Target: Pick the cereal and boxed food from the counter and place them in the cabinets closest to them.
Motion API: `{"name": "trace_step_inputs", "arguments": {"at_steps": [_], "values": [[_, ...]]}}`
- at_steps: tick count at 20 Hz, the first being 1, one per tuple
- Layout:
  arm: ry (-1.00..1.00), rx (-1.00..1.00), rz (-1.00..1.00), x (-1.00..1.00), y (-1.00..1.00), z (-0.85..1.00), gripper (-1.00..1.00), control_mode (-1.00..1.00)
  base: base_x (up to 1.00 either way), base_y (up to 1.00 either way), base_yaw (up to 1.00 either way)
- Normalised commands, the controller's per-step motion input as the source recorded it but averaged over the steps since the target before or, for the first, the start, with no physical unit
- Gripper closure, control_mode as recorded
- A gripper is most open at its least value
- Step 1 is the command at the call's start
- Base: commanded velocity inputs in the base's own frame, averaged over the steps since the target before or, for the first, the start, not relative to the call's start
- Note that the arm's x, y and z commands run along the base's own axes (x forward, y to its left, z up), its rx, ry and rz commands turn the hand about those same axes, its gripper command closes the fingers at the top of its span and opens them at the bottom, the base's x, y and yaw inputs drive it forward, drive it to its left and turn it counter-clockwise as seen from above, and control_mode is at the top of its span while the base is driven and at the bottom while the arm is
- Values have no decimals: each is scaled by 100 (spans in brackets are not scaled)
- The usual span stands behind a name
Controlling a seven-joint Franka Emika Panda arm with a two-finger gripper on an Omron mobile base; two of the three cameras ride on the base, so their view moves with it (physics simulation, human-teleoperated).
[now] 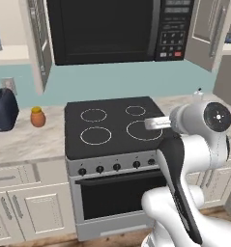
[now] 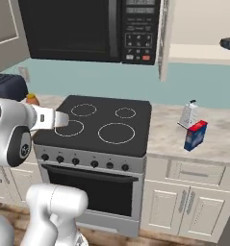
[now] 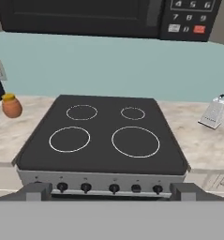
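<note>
The box [image 2: 195, 135] stood unmoved on the counter [image 2: 222, 144] right of the stove [image 2: 99, 126], beside the grater [image 2: 188, 115], so placing remained; the gripper was open and empty.

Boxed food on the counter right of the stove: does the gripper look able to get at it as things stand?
Probably yes. The boxed food stands upright on the counter, close beside the grater, its front and top uncovered. The gripper faces the stove top, so the arm would have to swing right.
</note>
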Motion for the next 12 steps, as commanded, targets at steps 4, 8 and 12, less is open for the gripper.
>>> {"name": "trace_step_inputs", "arguments": {"at_steps": [4, 8, 12], "values": [[0, 0, 0, 0, 0, 0, -100, 100, -11, -68, 0], [0, 0, 0, 0, 0, 0, -100, 100, -9, -68, 0], [0, 0, 0, 0, 0, 0, -100, 100, -9, -69, 0]]}}
